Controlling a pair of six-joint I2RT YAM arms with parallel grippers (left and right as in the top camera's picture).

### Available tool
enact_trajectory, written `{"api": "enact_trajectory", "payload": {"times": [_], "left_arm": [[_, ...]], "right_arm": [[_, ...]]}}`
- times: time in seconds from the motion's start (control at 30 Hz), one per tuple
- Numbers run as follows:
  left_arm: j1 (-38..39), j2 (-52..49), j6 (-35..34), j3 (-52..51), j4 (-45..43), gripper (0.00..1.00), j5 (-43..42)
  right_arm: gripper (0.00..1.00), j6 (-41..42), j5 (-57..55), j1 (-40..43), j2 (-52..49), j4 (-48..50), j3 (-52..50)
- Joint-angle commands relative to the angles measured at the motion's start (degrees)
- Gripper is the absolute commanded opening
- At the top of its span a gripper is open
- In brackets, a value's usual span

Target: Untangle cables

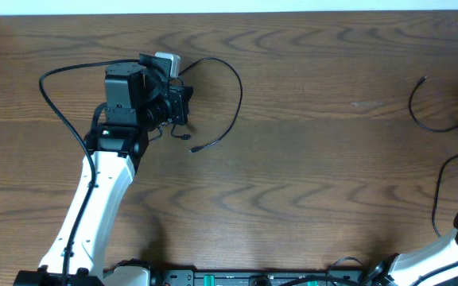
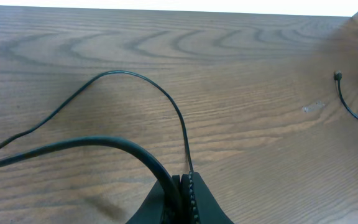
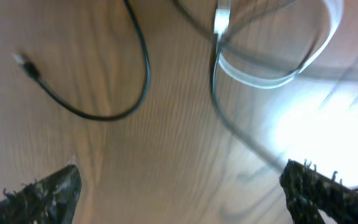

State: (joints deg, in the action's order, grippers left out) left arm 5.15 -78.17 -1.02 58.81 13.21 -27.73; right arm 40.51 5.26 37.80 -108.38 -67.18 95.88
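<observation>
Clenched fingers of the left pincer [image 2: 186, 186] fill the bottom of my wrist view. They grip one thin black cord [image 2: 135, 78], which rises from between them, arcs ahead and trails off to their left. It lies alone, well apart from the others, so I judge one strand freed. The right pincer [image 3: 182, 186] has its fingers spread wide and holds nothing. Beneath it, a second black cord [image 3: 145, 68] curls ahead-left, and the white cord [image 3: 272, 81] loops ahead-right across dark strands. That crossing is yet to be sorted. My left arm reaches far forward, wrist high over the table [image 1: 308, 183]. The right one hovers pointing down, its view blurred.
</observation>
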Motion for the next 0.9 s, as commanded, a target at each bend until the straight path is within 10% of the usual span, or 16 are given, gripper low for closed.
{"api": "enact_trajectory", "payload": {"times": [0.0,0.37,0.7,0.87], "left_arm": [[0.1,-0.1,1.0,-0.1,0.0,0.08,-0.1],[0.1,-0.1,1.0,-0.1,0.0,0.08,-0.1],[0.1,-0.1,1.0,-0.1,0.0,0.08,-0.1],[0.1,-0.1,1.0,-0.1,0.0,0.08,-0.1]], "right_arm": [[0.99,14.6,4.7,-1.9,-0.5,3.8,-6.9],[0.99,24.1,3.1,-5.6,-0.5,19.7,-24.9],[0.99,-9.7,2.7,-5.7,-0.5,25.4,-27.2],[0.99,-11.7,6.1,-5.7,-0.5,22.1,-27.2]]}}
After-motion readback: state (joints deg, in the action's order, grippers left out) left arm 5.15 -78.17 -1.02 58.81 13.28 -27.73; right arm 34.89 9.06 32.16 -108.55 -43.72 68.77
